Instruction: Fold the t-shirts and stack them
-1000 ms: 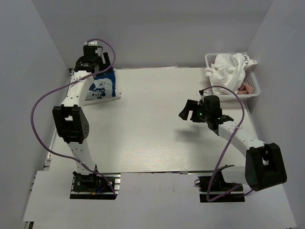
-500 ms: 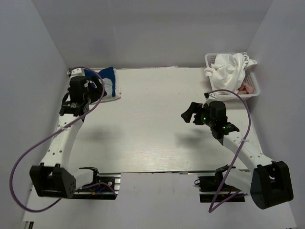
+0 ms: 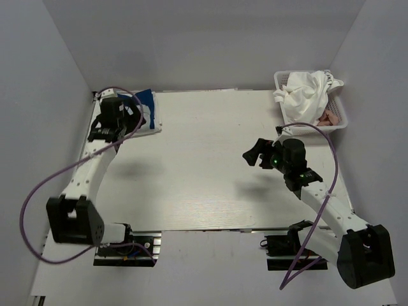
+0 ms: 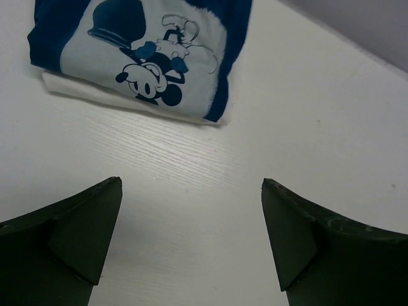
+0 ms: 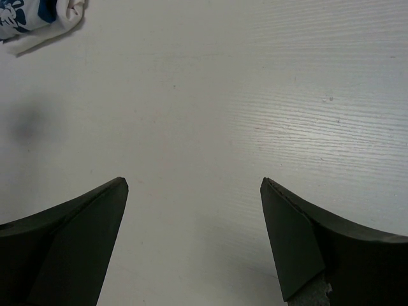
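A folded navy t-shirt with a white cartoon print [image 4: 153, 57] lies on a folded white t-shirt [image 4: 76, 89] at the table's far left corner [image 3: 145, 109]. My left gripper [image 3: 121, 113] is open and empty, just in front of that stack [image 4: 191, 191]. A crumpled white t-shirt [image 3: 306, 92] fills the white mesh basket [image 3: 338, 121] at the far right, with a dusty pink one [image 3: 329, 117] under it. My right gripper [image 3: 253, 153] is open and empty above the bare table middle [image 5: 194, 191]. The stack's corner shows in the right wrist view [image 5: 32, 22].
Grey walls close in the table on the left, far and right sides. Purple cables loop from both arms [image 3: 38, 191]. The arm bases [image 3: 124, 245] sit at the near edge.
My left arm has drawn back from over the stack and shifted toward its near left side. My right gripper has barely moved and stayed open.
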`<action>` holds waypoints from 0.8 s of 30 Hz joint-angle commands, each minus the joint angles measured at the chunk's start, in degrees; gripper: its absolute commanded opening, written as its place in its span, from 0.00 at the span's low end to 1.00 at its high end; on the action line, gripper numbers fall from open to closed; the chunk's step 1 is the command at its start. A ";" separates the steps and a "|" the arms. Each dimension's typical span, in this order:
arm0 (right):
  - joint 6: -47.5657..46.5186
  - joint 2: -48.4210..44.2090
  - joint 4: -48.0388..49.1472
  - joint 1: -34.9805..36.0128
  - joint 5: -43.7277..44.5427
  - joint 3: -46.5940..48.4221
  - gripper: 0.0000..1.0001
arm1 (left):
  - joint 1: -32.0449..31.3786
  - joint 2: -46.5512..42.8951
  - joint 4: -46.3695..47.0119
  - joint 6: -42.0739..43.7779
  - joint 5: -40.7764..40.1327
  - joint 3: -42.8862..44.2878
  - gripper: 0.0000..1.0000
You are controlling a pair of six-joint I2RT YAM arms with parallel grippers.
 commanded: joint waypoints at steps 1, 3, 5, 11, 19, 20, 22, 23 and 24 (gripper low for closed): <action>-0.29 -0.91 3.07 -0.12 -0.92 -0.99 0.90 | 0.52 9.62 0.92 0.09 -5.06 9.48 1.00; -1.95 -0.56 3.07 -0.12 -1.62 -1.07 0.90 | 1.13 19.51 0.39 0.87 -8.05 14.52 1.00; -2.22 0.49 2.63 -0.03 -1.45 -0.64 0.90 | 1.65 26.31 -0.92 4.20 -8.06 22.60 1.00; -2.58 3.13 -1.58 -0.12 2.94 0.77 0.90 | 4.99 44.69 -1.90 17.11 -9.12 34.49 1.00; -3.11 10.07 -2.02 -0.03 2.78 3.75 0.90 | 8.07 50.86 2.50 24.77 2.39 33.88 1.00; -3.28 10.60 -2.38 -0.11 2.51 4.11 0.90 | 8.60 51.56 3.19 26.61 3.27 33.88 1.00; -3.37 12.53 -2.47 -0.12 2.07 4.81 0.90 | 9.30 53.84 3.20 28.90 5.63 33.88 1.00; -3.37 13.32 -2.38 -0.20 2.16 4.81 0.90 | 10.09 54.47 3.20 30.13 6.52 34.40 1.00; -3.46 13.76 -2.55 -0.20 2.33 5.34 0.90 | 10.10 55.60 3.20 32.32 7.22 34.93 1.00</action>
